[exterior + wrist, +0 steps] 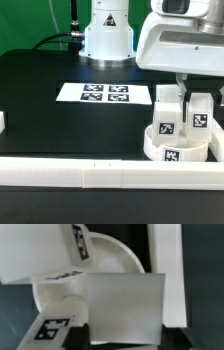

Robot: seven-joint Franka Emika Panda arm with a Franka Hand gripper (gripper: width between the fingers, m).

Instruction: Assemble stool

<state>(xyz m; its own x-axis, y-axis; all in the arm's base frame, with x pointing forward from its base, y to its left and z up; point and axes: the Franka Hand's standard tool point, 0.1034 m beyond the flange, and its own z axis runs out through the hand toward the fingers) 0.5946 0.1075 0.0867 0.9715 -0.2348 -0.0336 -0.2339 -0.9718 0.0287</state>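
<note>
The round white seat (178, 150) lies at the exterior view's right, next to the front rail, with a tag on its rim. Two blocky white legs stand upright on it, one (165, 113) to the left and one (200, 110) to the right, both tagged. My gripper (190, 92) comes down from above onto them. In the wrist view my gripper (126, 337) is shut on a plain white leg (125, 303), which fills the gap between the dark fingers (80, 336). The seat (110, 258) lies beyond it, and another tagged leg (55, 328) stands beside it.
The marker board (105, 95) lies flat mid-table on the black surface. A long white rail (90, 175) runs along the front edge, and the right side rail shows in the wrist view (168, 274). The robot base (107, 35) stands at the back. A small white part (3, 122) sits at the far left.
</note>
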